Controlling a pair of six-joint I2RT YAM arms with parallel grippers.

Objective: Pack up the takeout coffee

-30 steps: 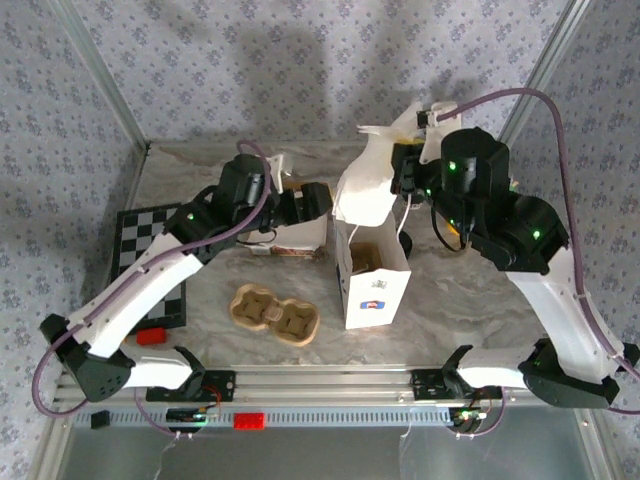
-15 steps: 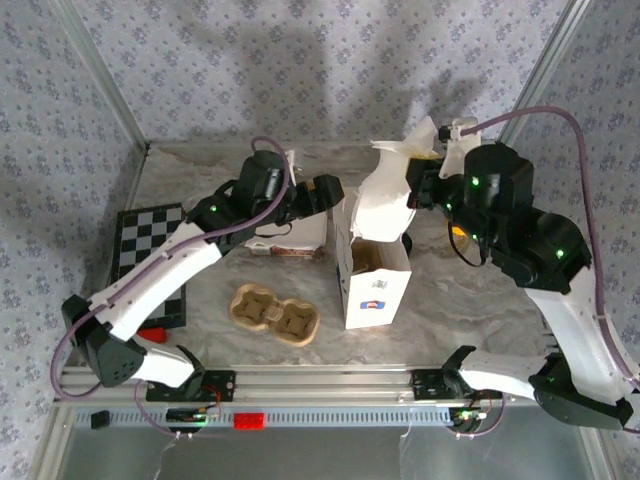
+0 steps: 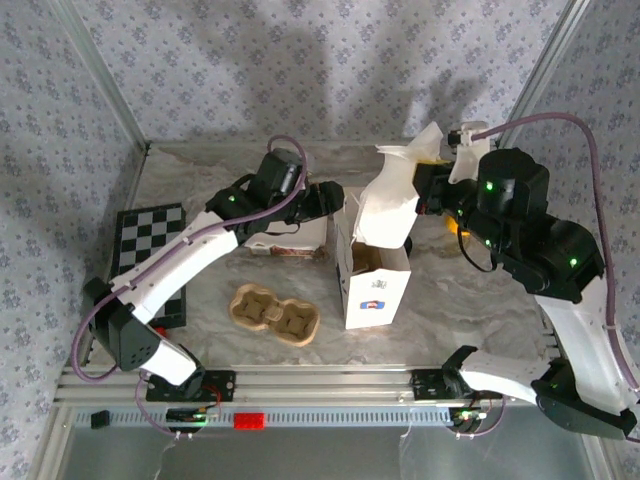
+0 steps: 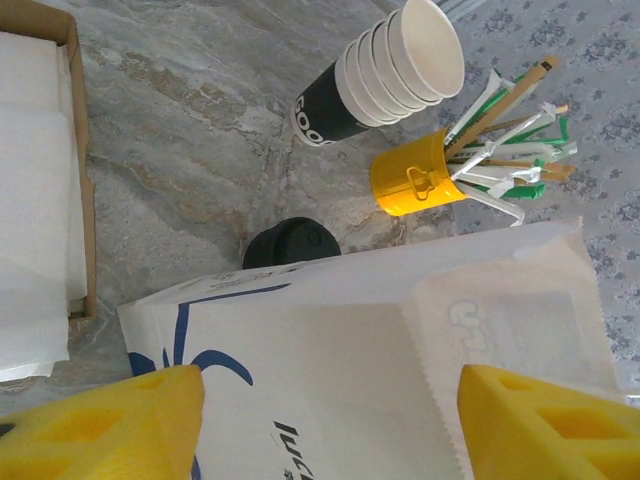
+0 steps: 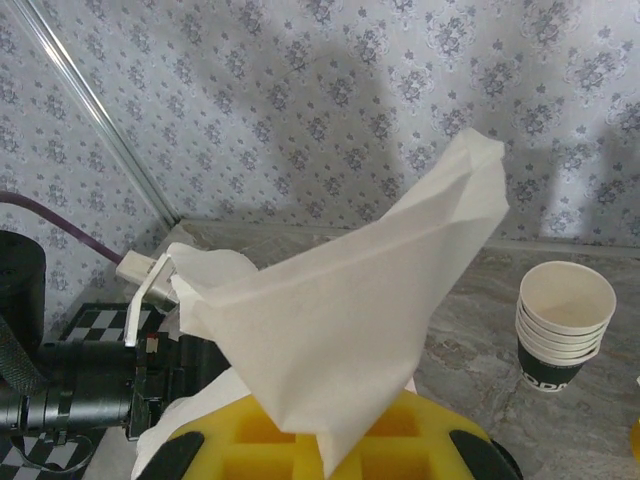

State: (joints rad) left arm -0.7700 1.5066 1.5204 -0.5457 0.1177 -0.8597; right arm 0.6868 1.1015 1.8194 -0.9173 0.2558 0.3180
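Pinching: right gripper [image 3: 428,188], clamped on white paper bag [image 3: 385,205] top.
Left gripper [image 3: 325,197]: fingers apart, just left of bag.
Black lid [image 4: 291,245]: on table [image 4: 180,120], right of bag.

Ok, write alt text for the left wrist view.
A white bag with blue print spans the lower frame, seen between the yellow fingertips of the open left gripper. Beyond it on the marble table: a black lid, a stack of lidless cups, a yellow pail of stirrers, and a cardboard tray of napkins at left.
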